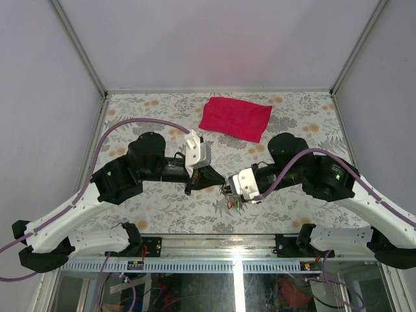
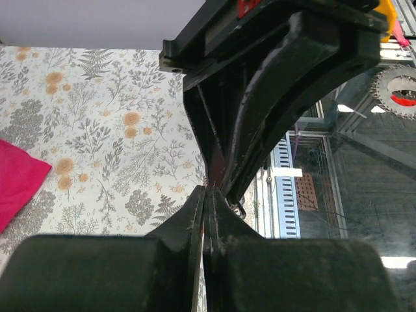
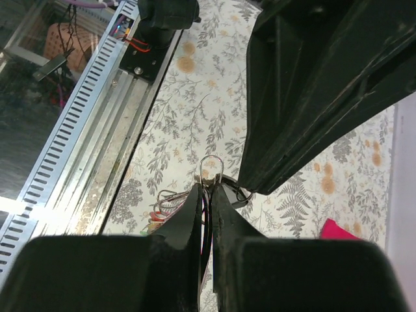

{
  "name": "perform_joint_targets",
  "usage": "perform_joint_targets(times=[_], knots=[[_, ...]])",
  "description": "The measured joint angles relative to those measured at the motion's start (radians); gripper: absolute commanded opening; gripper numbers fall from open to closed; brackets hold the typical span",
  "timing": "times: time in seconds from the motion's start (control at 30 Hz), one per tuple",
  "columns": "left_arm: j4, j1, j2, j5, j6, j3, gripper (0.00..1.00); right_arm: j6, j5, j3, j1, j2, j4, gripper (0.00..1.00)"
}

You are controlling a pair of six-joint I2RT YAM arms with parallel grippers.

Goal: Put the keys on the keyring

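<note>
Floral table, grey walls, red cloth at the back; right claw pinches the keyring, left claw closed just beside it.

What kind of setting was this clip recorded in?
Probably a lab robot cell, not a home: plain wall panels in metal framing enclose the floral table, an aluminium rail runs along its near edge, and loose wiring shows beneath.

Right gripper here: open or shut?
Shut. In the right wrist view the right gripper is pinched tight on the keyring, whose wire loop pokes out past the tips.
</note>
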Motion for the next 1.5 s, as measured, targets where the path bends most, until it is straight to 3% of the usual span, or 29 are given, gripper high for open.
perform_joint_targets(times=[1.5], knots=[[-0.225, 0.002, 0.119, 0.227, 0.127, 0.138, 0.0, -0.007, -0.019, 0.007, 0.0, 0.005, -0.108, 0.01]])
